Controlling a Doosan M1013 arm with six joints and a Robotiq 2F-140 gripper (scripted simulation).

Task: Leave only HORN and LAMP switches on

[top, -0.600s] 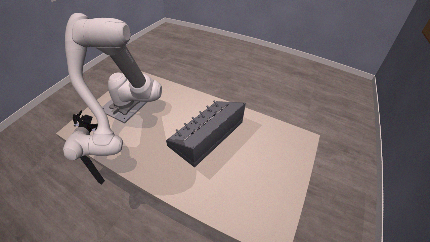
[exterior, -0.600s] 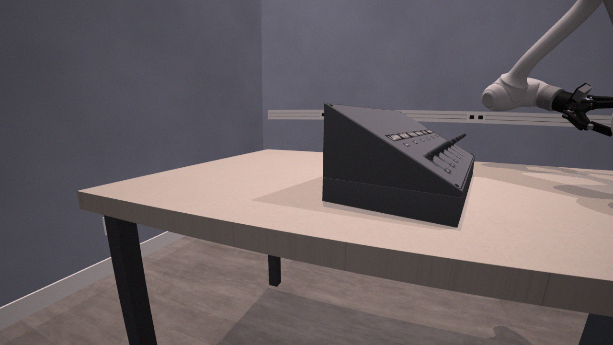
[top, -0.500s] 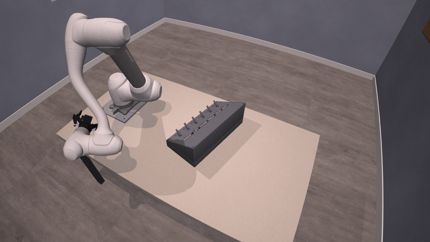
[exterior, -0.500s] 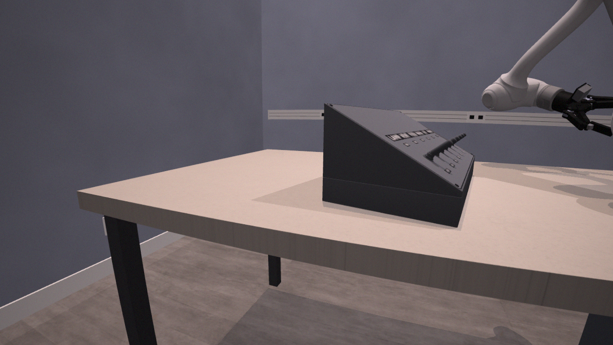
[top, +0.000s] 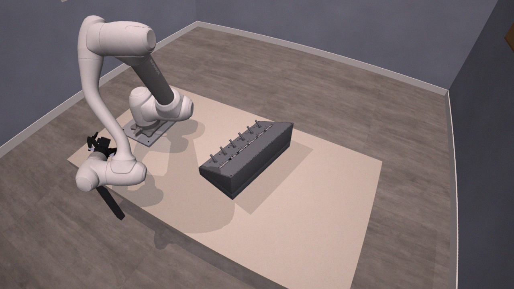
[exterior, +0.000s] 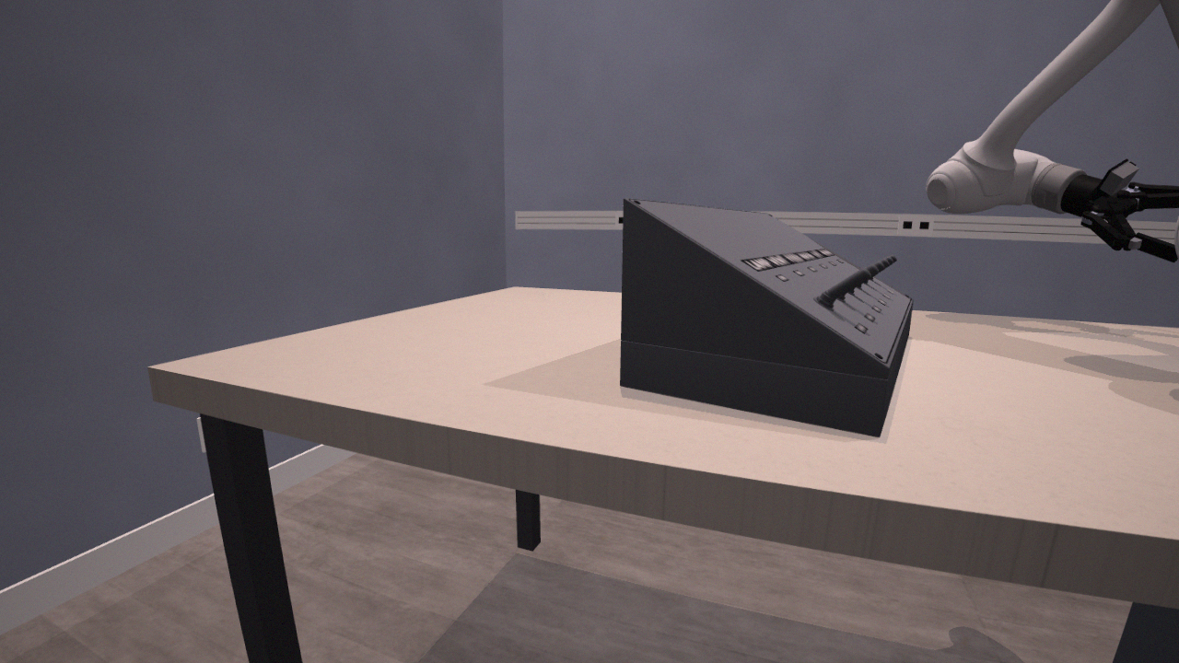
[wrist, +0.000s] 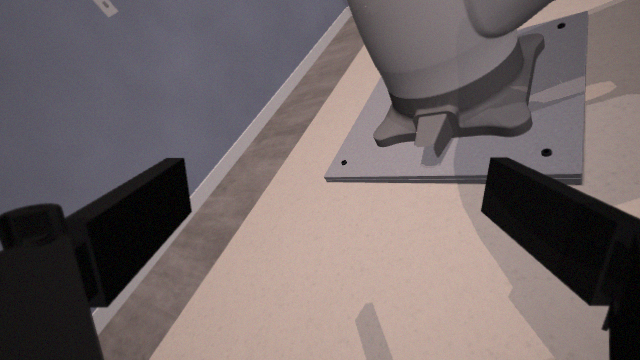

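Claw (top: 94, 141) wide open, empty, well apart fr console (top: 247, 158)

A bare robot test room, not a home or shop.

A white arm (top: 96, 82) is standing bolted to a grey base plate (top: 163, 131) at 10 o'clock on a lone beige table (top: 305, 230); blue-grey walls (top: 323, 21) and wood-look floor (top: 287, 72) are enclosing it.

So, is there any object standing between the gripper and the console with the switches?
Nothing visible does. The open, empty gripper hangs at the table's corner near the arm's base plate, facing away from the console. Only bare table top lies between them; the arm's own elbow sits on that side.
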